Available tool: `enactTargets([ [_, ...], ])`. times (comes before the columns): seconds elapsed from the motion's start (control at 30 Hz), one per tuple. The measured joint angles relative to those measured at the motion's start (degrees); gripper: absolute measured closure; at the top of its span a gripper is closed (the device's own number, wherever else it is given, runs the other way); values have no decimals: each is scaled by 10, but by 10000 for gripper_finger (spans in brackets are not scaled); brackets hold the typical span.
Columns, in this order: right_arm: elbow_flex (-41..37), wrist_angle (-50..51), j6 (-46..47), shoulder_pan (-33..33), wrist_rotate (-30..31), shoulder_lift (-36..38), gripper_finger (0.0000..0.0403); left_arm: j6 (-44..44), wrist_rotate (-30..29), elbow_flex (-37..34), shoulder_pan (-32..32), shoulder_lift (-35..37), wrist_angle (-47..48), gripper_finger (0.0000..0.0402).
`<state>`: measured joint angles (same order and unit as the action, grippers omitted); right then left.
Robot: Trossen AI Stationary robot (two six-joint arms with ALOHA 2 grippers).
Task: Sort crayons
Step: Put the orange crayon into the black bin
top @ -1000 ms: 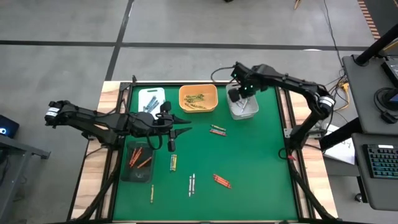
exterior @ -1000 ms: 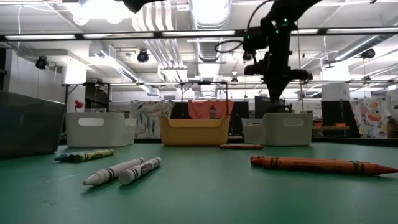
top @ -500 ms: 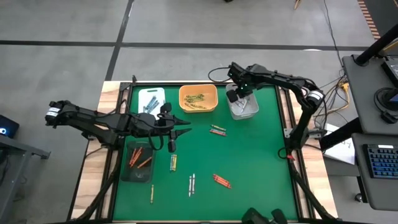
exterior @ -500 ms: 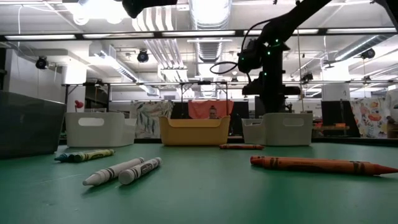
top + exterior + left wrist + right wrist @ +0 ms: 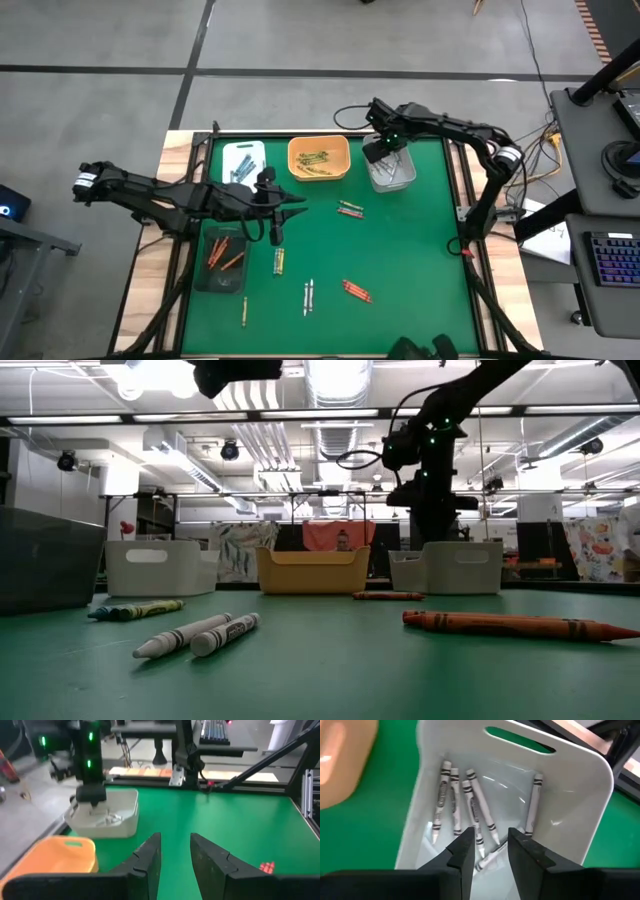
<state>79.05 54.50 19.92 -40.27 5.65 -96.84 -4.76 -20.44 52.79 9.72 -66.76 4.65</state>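
My right gripper (image 5: 490,837) hangs open, pointing steeply down over the white tray (image 5: 392,172) at the far right. Several white crayons (image 5: 470,805) lie on that tray's floor, and none sits between the fingers. My left gripper (image 5: 298,212) hovers open above the table's left middle with nothing in it; its fingers (image 5: 150,855) point toward the right edge. Loose crayons lie flat on the green mat: a pair (image 5: 349,209) at the middle, red ones (image 5: 356,291), white ones (image 5: 308,296), yellow-olive ones (image 5: 279,261) and a single one (image 5: 243,311) near the front.
An orange tray (image 5: 319,158) with yellow-olive crayons and a white tray (image 5: 242,160) with dark ones stand along the far edge. A dark tray (image 5: 220,258) with red crayons sits at the left. Wooden rails border the mat. Bare mat shows at the right and front right.
My right gripper has sunk toward the white tray, shifted slightly toward the table's left edge and opened. In the low view its fingers tapered to a point a second ago and now stand wider. The left arm has kept its place.
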Motion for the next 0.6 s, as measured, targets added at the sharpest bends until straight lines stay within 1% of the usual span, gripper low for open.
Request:
enactTargets([
  [0.17, 0, 0, -12, 24, -1, 29, 307, -50, 0, 0, 0, 0, 38, 315],
  [0.3, 0, 0, -28, 59, -1, 57, 313, -94, 0, 0, 0, -2, 71, 315],
  [0.47, -5, -14, -35, 129, 5, 93, 314, -147, 0, 0, 3, -20, 87, 315],
  [0.6, -18, -52, -35, 201, 22, 118, 314, -173, 0, 0, 11, -46, 88, 315],
])
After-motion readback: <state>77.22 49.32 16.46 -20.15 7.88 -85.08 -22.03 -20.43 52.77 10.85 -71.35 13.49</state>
